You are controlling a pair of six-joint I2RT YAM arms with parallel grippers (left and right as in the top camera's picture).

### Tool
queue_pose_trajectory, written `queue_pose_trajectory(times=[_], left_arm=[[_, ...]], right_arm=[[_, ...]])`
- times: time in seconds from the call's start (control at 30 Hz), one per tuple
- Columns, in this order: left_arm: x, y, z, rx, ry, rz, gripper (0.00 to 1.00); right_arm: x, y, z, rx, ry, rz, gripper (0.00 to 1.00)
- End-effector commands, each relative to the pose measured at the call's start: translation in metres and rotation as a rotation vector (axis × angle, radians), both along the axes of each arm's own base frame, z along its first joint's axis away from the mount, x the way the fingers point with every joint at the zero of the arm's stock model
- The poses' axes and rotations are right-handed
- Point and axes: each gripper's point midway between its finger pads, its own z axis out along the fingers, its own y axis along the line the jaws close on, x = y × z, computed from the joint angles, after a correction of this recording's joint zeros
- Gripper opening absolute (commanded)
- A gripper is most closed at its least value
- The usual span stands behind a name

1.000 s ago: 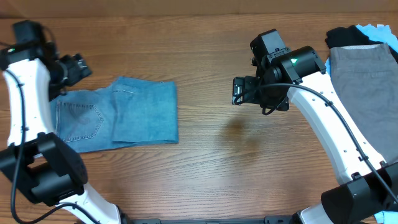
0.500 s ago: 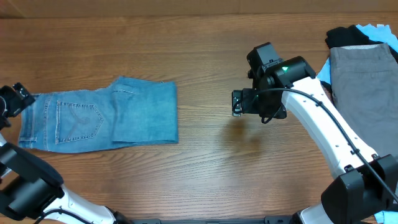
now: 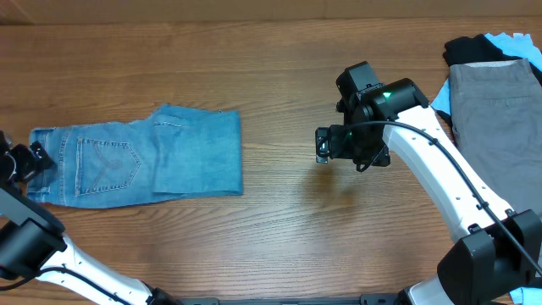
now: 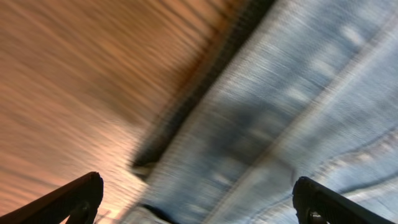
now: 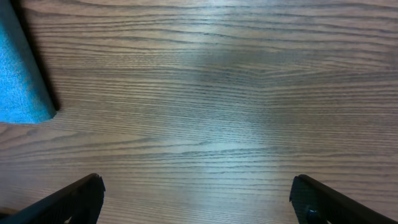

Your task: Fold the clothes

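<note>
The light-blue jeans lie folded flat on the left part of the table, back pocket up, waist end at the far left. My left gripper is open at the jeans' left end; the left wrist view is blurred and shows denim between its spread fingers. My right gripper is open and empty over bare wood to the right of the jeans. The right wrist view shows its spread fingers above the table and a corner of the jeans at the left.
A pile of other clothes sits at the right edge: grey trousers, a black garment and a light-blue one. The wooden table runs between the jeans and the pile.
My left arm has swung from over the jeans out to the far left edge, uncovering the waist end, and now sits at that end. My right gripper has barely moved.
</note>
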Motion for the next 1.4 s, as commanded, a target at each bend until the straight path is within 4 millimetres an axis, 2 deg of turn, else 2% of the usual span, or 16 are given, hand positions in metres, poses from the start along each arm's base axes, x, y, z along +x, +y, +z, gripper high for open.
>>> queue_pose_trajectory(times=[0.0,0.17,0.4,0.57,0.6,0.63,0.7,0.8,0.83,0.97,1.03,1.13,1.23,1.3,1.33,1.37], left_arm=[[-0.015,0.030,0.003,0.075,0.015,0.030,1.00],[-0.005,0.030,-0.004,0.037,-0.072,-0.064,1.00],[0.011,-0.003,-0.049,-0.123,-0.099,-0.158,0.99],[0.019,-0.011,-0.051,-0.134,-0.103,-0.180,0.98],[0.021,-0.013,-0.051,-0.138,-0.107,-0.183,0.95],[0.023,-0.016,-0.050,-0.150,-0.116,-0.186,0.84],[0.026,-0.022,-0.048,-0.178,-0.135,-0.190,0.75],[0.027,-0.031,-0.047,-0.206,-0.136,-0.197,0.66],[0.027,-0.034,-0.048,-0.213,-0.129,-0.200,0.56],[0.024,-0.037,-0.047,-0.227,-0.113,-0.175,0.04],[0.024,-0.037,-0.047,-0.236,-0.110,-0.136,0.04],[0.034,-0.042,-0.032,-0.270,-0.169,-0.103,0.04],[0.048,-0.042,-0.003,-0.267,-0.258,-0.088,0.04],[0.067,-0.046,0.041,-0.273,-0.402,-0.104,0.04],[0.077,-0.050,0.071,-0.271,-0.487,-0.122,0.04],[0.081,-0.052,0.090,-0.257,-0.524,-0.121,0.04]], right_arm=[[-0.003,0.001,0.003,0.010,-0.001,0.005,1.00],[-0.003,0.001,0.003,0.011,0.001,-0.003,1.00],[-0.005,0.004,0.004,0.031,0.011,-0.008,1.00],[-0.005,0.005,0.004,0.031,0.010,-0.011,1.00],[-0.004,0.005,0.004,0.032,0.009,-0.011,1.00],[-0.004,0.005,0.004,0.033,0.007,-0.011,1.00],[-0.004,0.005,0.004,0.033,0.007,-0.011,1.00],[-0.004,0.005,0.004,0.033,0.006,-0.010,1.00],[-0.004,0.005,0.004,0.032,0.007,-0.011,1.00],[-0.004,0.005,0.004,0.032,0.006,-0.011,1.00],[-0.003,0.005,0.004,0.033,0.004,-0.010,1.00],[0.001,0.007,0.004,0.039,-0.012,-0.010,1.00],[0.004,0.008,0.005,0.046,-0.027,-0.010,1.00],[0.010,0.010,0.005,0.053,-0.047,-0.009,1.00],[0.014,0.012,0.005,0.060,-0.063,-0.009,1.00],[0.018,0.013,0.005,0.065,-0.076,-0.008,1.00]])
